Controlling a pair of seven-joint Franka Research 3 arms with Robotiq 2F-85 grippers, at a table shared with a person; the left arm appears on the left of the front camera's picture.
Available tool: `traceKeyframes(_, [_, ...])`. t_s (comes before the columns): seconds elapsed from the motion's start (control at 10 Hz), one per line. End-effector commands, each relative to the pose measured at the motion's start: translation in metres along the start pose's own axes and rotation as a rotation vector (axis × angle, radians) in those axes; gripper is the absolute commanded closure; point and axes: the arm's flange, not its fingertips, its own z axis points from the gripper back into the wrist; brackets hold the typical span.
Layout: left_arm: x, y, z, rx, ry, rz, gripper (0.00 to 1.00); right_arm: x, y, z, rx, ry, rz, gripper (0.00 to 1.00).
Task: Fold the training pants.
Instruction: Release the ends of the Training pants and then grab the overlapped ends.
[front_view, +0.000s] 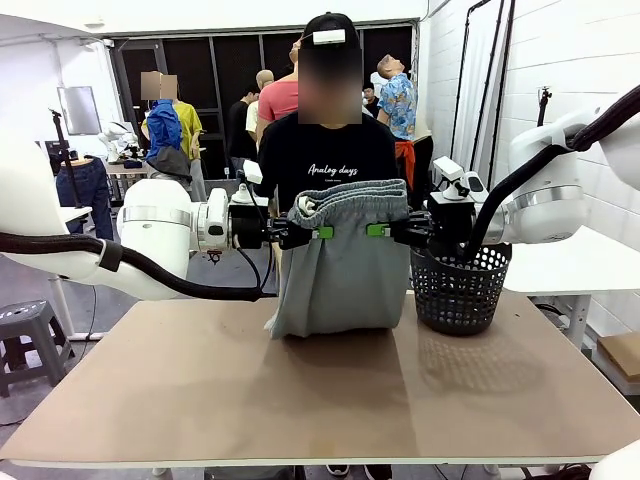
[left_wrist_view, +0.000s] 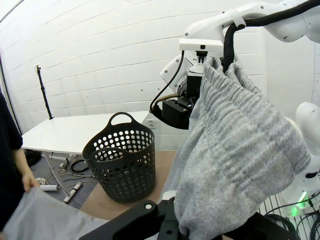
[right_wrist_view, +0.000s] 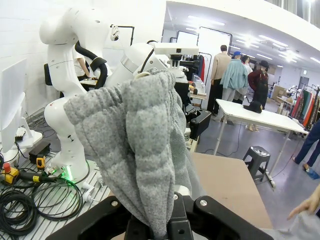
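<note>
In the front view, you see the training pants (front_view: 335, 275) hanging in the middle of the frame, just in front of the person (front_view: 330, 160). The left gripper (front_view: 318, 232) is clenched on the waistband from the left and the right gripper (front_view: 380, 230) is clenched on it from the right, with the two close together. The lower end of the pants touches the table (front_view: 300, 390). A black basket (front_view: 460, 290) stands on the table, just right of the pants.

In the left wrist view, your left gripper (left_wrist_view: 190, 231) at the bottom edge grasps the grey cloth (left_wrist_view: 235, 150). The cloth rises through the right half of the frame to the other arm at top centre. The basket (left_wrist_view: 122, 160) sits lower left of centre, and the person's hand (left_wrist_view: 27, 182) is at the left edge.

In the right wrist view, your right gripper (right_wrist_view: 162, 227) at bottom centre pinches the pants (right_wrist_view: 135, 150), which fill the middle. The table (right_wrist_view: 230, 185) lies to the right.
</note>
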Motion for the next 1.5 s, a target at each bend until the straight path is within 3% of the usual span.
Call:
traceKeyframes(0.0, [0.002, -0.0005, 0.0004, 0.009, -0.003, 0.0, 1.0, 0.0013, 0.0019, -0.0015, 0.005, -0.004, 0.003, 1.0])
traceKeyframes(1.4, [0.002, -0.0005, 0.0004, 0.009, -0.003, 0.0, 1.0, 0.0013, 0.0019, -0.0015, 0.005, -0.004, 0.003, 1.0])
